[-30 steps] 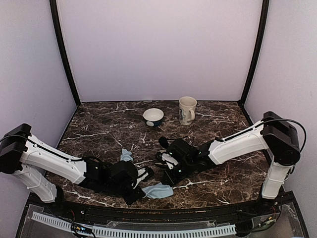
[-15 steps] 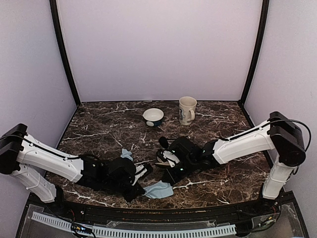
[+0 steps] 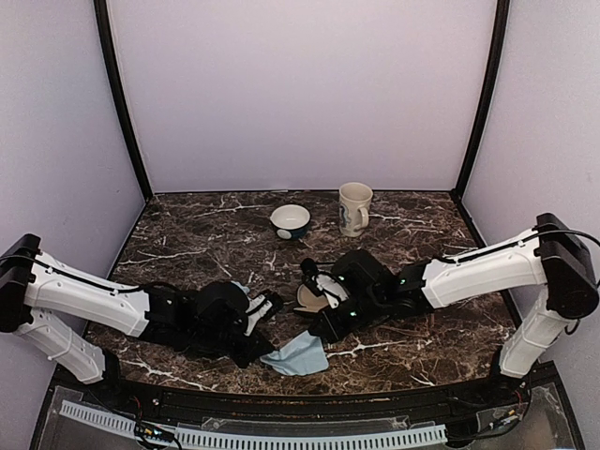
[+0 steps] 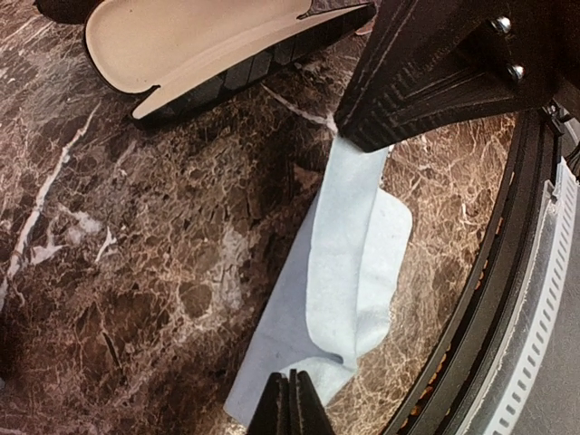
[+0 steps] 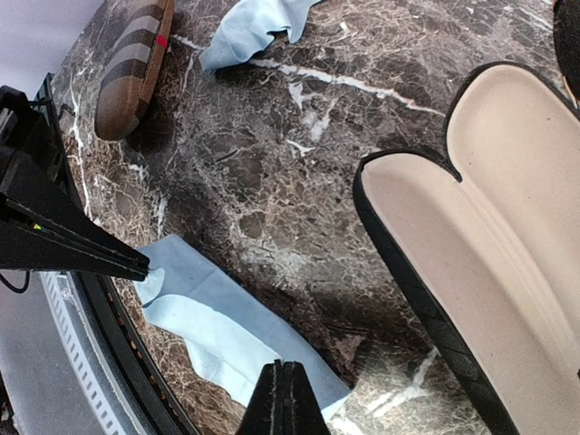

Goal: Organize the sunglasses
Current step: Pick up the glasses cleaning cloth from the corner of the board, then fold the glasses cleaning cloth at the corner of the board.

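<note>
While both arms lie low over the dark marbled table (image 3: 187, 234), you have the left gripper (image 4: 290, 381) and the right gripper (image 5: 283, 372) at opposite ends of the flat light blue cloth (image 4: 344, 263), near the table's front edge. Both pairs of jaws are pressed together. Each appears pinched on an edge of that cloth, which runs between them.

Just behind the right gripper lies the open black checkered case with cream lining (image 5: 494, 227), lining facing up. The sunglasses (image 3: 307, 269) seem to be the small dark shape on the table just behind that open case. From above they are too small for you to make out lenses or arms, and neither gripper touches them.

In the right wrist view, the closed brown striped oblong case (image 5: 136, 63) lies near a second, crumpled light blue cloth (image 5: 258, 23). At the back, a white bowl with a dark band (image 3: 290, 221) and a cream mug (image 3: 354, 208) stand near each other, well apart from both arms.
</note>
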You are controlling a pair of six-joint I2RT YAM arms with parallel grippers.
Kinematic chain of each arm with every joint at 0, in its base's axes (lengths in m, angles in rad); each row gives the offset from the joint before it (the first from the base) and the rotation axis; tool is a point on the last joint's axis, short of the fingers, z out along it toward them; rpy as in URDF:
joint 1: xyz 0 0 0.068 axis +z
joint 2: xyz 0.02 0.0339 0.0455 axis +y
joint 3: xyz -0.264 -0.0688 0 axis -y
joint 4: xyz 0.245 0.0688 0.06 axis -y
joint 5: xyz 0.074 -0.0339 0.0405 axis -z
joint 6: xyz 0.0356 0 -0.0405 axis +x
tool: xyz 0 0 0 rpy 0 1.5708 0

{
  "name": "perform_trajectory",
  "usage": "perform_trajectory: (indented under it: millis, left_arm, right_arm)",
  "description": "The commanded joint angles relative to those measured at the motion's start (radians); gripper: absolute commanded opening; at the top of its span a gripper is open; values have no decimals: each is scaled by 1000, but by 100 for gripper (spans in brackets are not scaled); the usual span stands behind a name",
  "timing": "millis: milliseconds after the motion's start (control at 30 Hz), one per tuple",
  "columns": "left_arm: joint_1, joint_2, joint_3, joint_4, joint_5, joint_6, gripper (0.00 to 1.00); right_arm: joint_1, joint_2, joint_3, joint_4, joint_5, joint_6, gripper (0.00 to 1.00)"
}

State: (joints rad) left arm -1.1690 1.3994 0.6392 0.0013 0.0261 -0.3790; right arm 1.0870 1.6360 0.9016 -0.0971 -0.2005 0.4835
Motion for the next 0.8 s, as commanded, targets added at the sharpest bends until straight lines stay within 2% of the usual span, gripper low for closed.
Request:
perform_trajectory:
  millis: [0,433,633,767]
  left_arm:
    - [15,-52,14,20,-1,-14,0]
    - [34,-118,34,61,-7,-41,0]
    - [29,-149,33,56,2,-82,0]
    - [-11,-197,22,18,-62,-99,0]
  right_arm:
    - [-17,-77,-35,45,39,1,0]
    - [-21,-158,-91,99,-7,6,0]
    - [22,-205,-97,81,1,-1,0]
    - [67,-243,-105,65,32,15,0]
